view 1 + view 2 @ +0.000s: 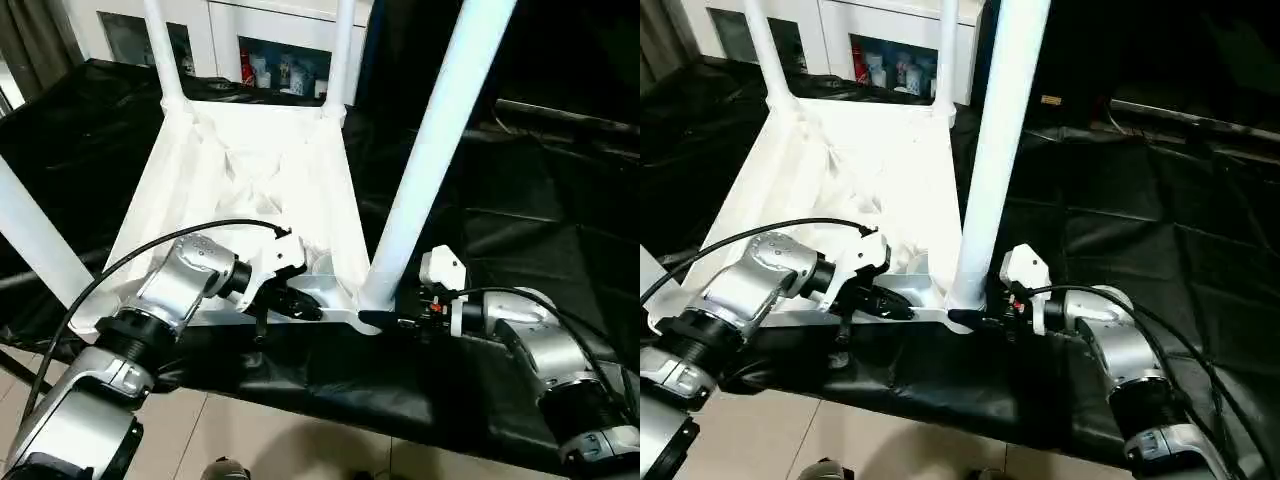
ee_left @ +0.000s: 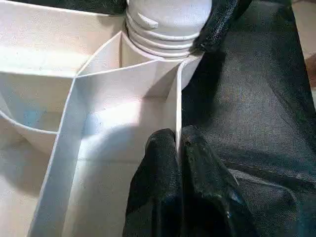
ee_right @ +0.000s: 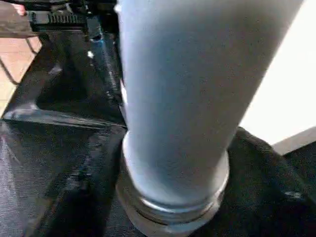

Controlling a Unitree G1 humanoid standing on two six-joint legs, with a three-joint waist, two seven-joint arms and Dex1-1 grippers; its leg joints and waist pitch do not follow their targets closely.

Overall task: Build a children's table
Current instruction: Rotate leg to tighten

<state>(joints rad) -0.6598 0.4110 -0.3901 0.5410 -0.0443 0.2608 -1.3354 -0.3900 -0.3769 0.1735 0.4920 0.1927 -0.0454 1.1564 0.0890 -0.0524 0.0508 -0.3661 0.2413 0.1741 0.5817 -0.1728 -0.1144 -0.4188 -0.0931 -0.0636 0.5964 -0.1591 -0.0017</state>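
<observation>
While the white table top (image 1: 250, 170) lay upside down on the black-draped bench (image 1: 520, 230), ribs facing up, these were the particulars:

Table top: near edge at the bench's front edge, far edge towards a white cabinet (image 1: 255, 40).

Legs: four white legs stood up from the corner sockets. Near right leg (image 1: 435, 150) rose tall and tilted slightly; near left leg (image 1: 35, 235) at the picture's left edge; two far legs (image 1: 160, 50) at the back corners.

Left tool (image 1: 300, 303): clenched on a thin upright rib (image 2: 177, 98) at the top's near edge, the black fingers (image 2: 158, 182) pinching the rib from both sides, near the socket of the near right leg.

Right tool (image 1: 385, 320): at the base of the near right leg, beside its ringed collar (image 3: 173, 207); whether it gripped the leg or stood released, I could not tell.

Floor (image 1: 300, 440): pale tiles below the bench's front edge.
</observation>
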